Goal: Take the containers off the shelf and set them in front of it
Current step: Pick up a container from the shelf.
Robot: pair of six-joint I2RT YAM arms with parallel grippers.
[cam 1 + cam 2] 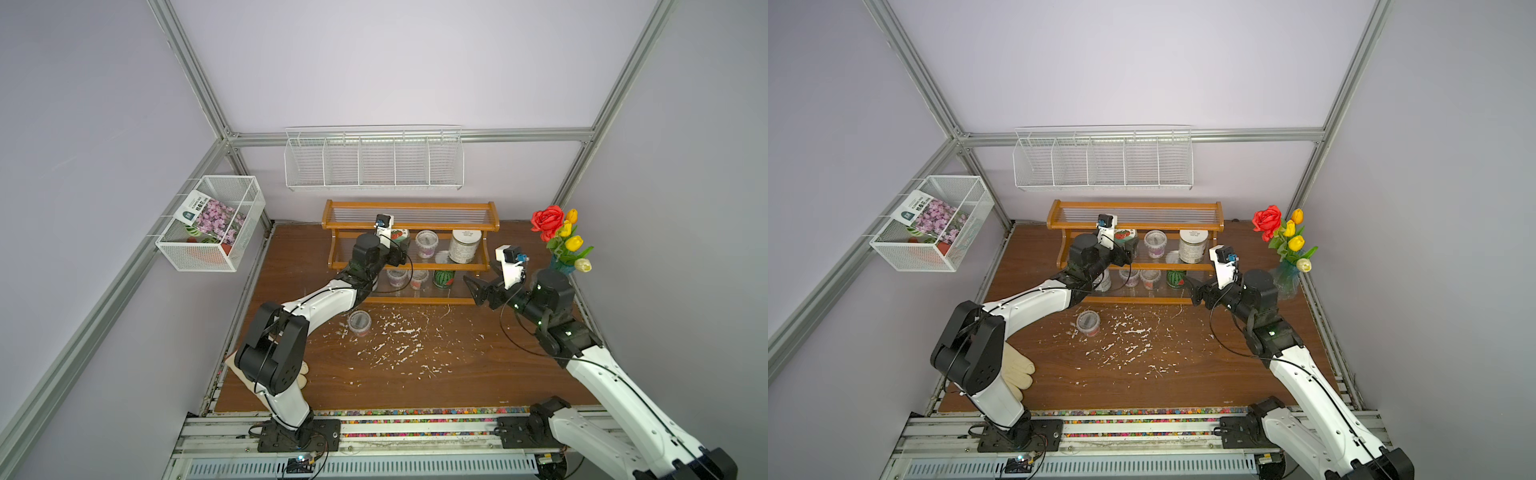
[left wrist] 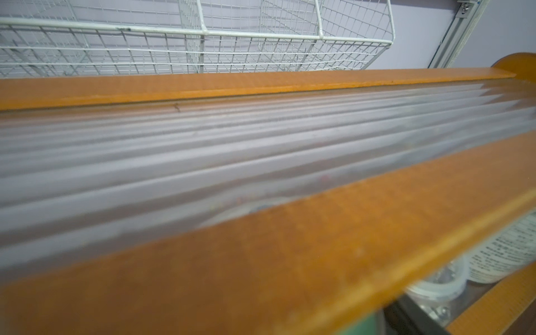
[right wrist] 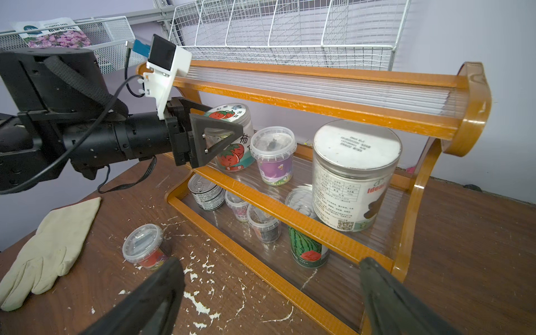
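The orange-brown shelf [image 1: 409, 205] [image 3: 319, 98] stands at the back of the table. Its middle tier holds a strawberry-labelled jar [image 1: 400, 235] [image 3: 232, 153], a clear cup [image 3: 274, 153] and a big silver tin [image 1: 464, 246] [image 3: 353, 174]. On the bottom tier are a pull-tab can [image 3: 206, 191], two clear cups [image 3: 237, 204] and a watermelon can [image 3: 309, 249]. One clear cup [image 1: 359, 322] [image 3: 143, 245] sits on the table in front. My left gripper [image 1: 400, 249] [image 3: 224, 119] has a finger on either side of the jar; contact is unclear. My right gripper [image 1: 473, 289] [image 3: 269, 261] hangs open by the shelf's right end.
A white glove [image 3: 49, 246] lies front left. A vase of flowers [image 1: 561, 237] stands at the right edge. White wire baskets [image 1: 374, 162] hang above the shelf and one [image 1: 212, 224] on the left wall. White flakes [image 1: 399, 332] litter the table.
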